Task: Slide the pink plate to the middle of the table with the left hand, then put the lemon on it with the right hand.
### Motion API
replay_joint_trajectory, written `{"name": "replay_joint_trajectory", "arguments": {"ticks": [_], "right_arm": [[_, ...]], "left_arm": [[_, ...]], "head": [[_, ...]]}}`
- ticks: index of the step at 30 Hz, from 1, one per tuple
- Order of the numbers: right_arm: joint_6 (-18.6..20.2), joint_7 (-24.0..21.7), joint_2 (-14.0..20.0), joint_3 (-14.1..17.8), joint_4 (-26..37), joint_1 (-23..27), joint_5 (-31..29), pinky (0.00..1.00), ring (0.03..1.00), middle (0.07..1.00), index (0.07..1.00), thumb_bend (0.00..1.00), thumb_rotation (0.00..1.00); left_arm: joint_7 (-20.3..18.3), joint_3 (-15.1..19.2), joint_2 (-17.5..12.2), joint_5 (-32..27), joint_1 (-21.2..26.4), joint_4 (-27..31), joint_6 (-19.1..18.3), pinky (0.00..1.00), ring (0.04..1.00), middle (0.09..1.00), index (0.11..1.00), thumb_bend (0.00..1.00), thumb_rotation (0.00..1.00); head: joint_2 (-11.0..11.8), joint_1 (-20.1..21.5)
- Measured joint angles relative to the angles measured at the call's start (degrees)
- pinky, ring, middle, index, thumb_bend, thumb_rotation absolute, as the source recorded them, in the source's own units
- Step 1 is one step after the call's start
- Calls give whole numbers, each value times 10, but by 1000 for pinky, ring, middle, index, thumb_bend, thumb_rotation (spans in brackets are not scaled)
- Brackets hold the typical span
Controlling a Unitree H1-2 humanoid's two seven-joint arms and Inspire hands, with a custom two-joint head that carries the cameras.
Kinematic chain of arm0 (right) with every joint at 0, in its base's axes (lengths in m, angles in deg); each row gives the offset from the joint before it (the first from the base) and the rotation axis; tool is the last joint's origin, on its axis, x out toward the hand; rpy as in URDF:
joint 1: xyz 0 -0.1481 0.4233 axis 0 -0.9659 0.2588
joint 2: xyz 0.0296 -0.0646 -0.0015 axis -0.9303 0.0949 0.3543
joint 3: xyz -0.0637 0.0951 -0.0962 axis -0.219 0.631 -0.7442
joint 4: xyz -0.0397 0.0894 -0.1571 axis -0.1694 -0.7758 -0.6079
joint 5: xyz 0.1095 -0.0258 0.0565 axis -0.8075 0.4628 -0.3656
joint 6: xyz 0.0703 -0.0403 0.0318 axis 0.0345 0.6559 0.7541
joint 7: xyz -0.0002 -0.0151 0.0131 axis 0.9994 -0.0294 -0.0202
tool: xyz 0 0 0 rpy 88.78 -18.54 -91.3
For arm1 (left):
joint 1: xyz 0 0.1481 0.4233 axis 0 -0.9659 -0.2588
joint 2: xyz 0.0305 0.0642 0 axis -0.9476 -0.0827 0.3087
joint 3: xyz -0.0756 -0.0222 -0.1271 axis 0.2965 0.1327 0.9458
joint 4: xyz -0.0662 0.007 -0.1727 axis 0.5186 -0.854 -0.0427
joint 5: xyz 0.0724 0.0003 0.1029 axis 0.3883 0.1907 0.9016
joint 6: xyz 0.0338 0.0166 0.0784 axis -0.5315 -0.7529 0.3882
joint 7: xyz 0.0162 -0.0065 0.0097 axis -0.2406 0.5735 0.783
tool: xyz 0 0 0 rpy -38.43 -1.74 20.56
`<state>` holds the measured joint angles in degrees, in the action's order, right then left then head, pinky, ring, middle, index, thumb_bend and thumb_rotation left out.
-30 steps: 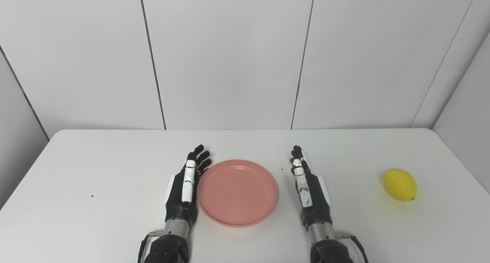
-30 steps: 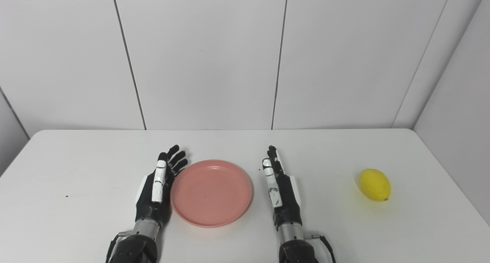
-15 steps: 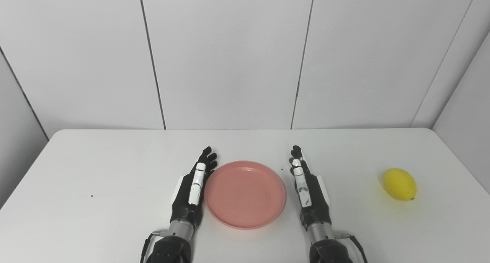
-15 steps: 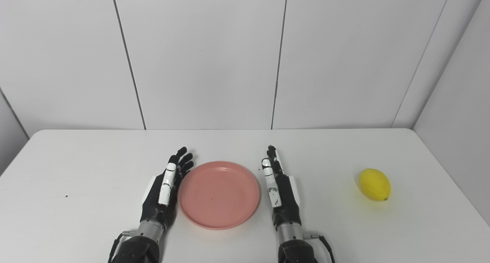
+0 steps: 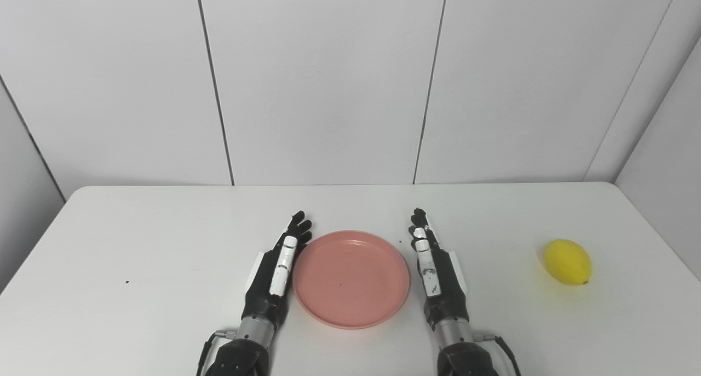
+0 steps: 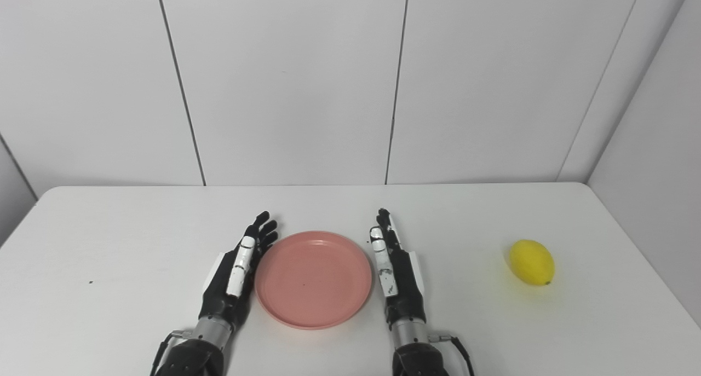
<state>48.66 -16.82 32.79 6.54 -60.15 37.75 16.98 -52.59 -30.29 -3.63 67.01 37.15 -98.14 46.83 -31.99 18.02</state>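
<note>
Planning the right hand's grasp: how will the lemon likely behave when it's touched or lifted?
The lemon is a smooth oval lying free on the table, so a nudge would probably roll it. Its glossy skin may slip between fingers. It looks small, likely light.

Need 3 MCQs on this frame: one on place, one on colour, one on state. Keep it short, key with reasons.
1. Where does the lemon lie?
A. on the plate
B. on the table, to the right of the right hand
C. in the left hand

2. What colour is the plate?
A. pink
B. blue
C. white

3. What is the state of the right hand?
A. shut on the lemon
B. open, holding nothing
C. shut on the plate's rim

Key:
1. B, the lemon sits alone near the table's right edge, well apart from both hands.
2. A, the round plate between the two hands is plainly pink.
3. B, its fingers are stretched out beside the plate's right rim and grasp nothing; the left hand lies likewise open along the plate's left rim.
</note>
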Motion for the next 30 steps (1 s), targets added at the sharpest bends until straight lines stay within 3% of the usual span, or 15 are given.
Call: {"name": "replay_joint_trajectory", "arguments": {"ticks": [5,10,20,30], "right_arm": [[-3,64,2,2,3,0,77,945,959,945,943,661,1000],[-2,93,31,2,34,1,146,888,943,954,959,628,791],[15,147,51,27,55,-1,210,869,920,947,965,681,622],[102,174,78,55,112,-1,286,838,910,939,936,749,474]], "left_arm": [[22,11,6,13,5,-19,25,903,896,896,885,554,1000],[35,19,0,25,15,-34,38,907,898,903,894,555,1000],[20,33,-5,-3,19,-38,42,971,954,956,950,518,1000],[-2,32,-20,-17,24,-46,51,1000,990,984,988,511,1000]], "head": [[4,18],[6,37],[9,56],[12,92]]}}
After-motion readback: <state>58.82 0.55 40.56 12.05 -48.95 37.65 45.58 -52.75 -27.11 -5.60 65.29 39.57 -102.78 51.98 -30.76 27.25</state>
